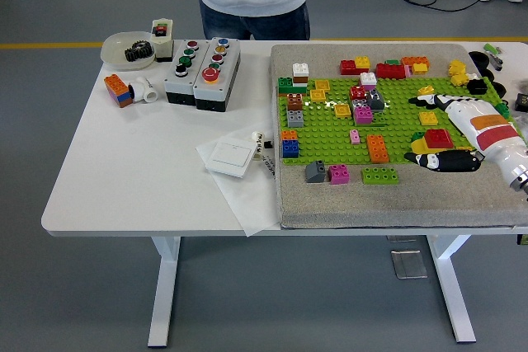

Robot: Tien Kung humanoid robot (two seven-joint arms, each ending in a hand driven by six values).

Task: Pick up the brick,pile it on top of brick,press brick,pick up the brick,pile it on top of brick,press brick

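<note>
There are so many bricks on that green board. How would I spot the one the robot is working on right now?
Start at the green baseplate on the grey mat and go to its right edge, where the robot's white and black right hand reaches in. Between its fingers sits a red brick stacked on a yellow brick. It is the only red-on-yellow stack there, and the only one the hand surrounds.

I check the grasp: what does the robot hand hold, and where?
The right robot hand holds nothing; the red brick sits on the yellow brick, between its open finger and thumb.
</note>
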